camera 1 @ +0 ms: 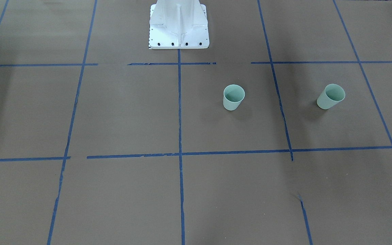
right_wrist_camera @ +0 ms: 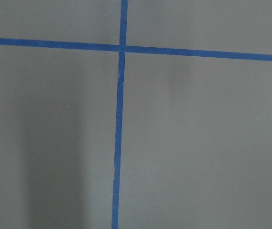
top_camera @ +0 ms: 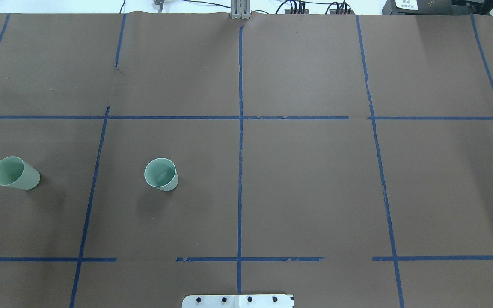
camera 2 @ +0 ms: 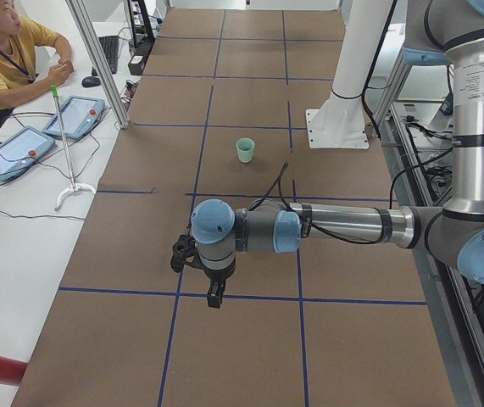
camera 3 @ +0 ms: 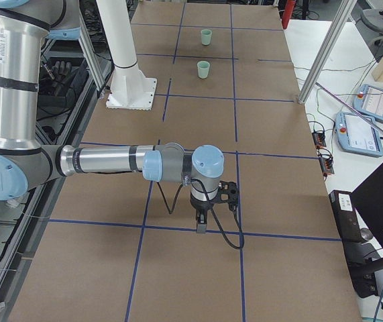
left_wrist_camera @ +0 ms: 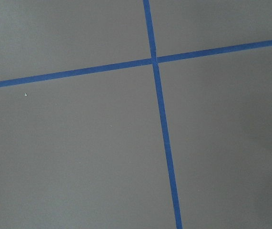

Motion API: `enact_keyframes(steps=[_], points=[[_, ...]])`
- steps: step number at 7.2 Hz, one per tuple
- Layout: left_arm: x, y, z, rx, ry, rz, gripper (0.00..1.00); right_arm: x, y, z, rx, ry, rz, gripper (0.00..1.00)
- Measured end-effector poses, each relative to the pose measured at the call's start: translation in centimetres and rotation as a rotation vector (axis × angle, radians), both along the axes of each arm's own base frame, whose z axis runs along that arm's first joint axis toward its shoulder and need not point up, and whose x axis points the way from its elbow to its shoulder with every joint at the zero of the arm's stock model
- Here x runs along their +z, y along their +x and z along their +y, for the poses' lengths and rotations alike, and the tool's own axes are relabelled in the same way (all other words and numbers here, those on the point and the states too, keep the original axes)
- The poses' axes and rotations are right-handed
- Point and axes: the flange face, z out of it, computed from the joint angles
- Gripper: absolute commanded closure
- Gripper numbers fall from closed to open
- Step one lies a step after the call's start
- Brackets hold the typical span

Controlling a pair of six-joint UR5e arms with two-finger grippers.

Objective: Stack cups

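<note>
No legible text, white label [top_camera: 408,3] on black box [top_camera: 427,7] blurred, left arm lettering [camera 2: 476,80] too small

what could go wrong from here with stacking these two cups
Both the inner cup and the outer cup stand on the robot's left half, so the right arm reaching across might clash with the left arm. They are tapered and stand apart, so an off-centre grasp could tip one.

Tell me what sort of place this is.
Most likely a robotics lab set up for recording manipulation trials. Three things point to that: a brown table marked with a blue tape grid, a robot arm reaching over it near a white pedestal, and an operator seated by teach pendants.
</note>
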Motion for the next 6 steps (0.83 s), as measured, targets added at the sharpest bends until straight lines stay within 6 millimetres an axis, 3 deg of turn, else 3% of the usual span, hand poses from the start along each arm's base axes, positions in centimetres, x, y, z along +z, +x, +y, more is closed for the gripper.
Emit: enact_keyframes(steps=[2, 3, 4, 6], points=[[-1.4, 0.2, -1.2, -0.018, 0.095, 0.005, 0.00, 0.0, 0.0, 0.0, 0.000, 0.000, 0.000, 0.00], [-2.2, 1.2, -1.6, -0.057, 0.091, 0.021, 0.00, 0.0, 0.0, 0.0, 0.000, -0.001, 0.000, 0.00], [-3.1, 3.5, -2.1, -0.098, 0.073, 0.038, 0.00, 0.0, 0.0, 0.0, -0.001, 0.000, 0.000, 0.00], [-4.8, 10.2, -2.4, -0.185, 0.050, 0.067, 0.00, 0.0, 0.0, 0.0, -0.001, 0.000, 0.000, 0.00]])
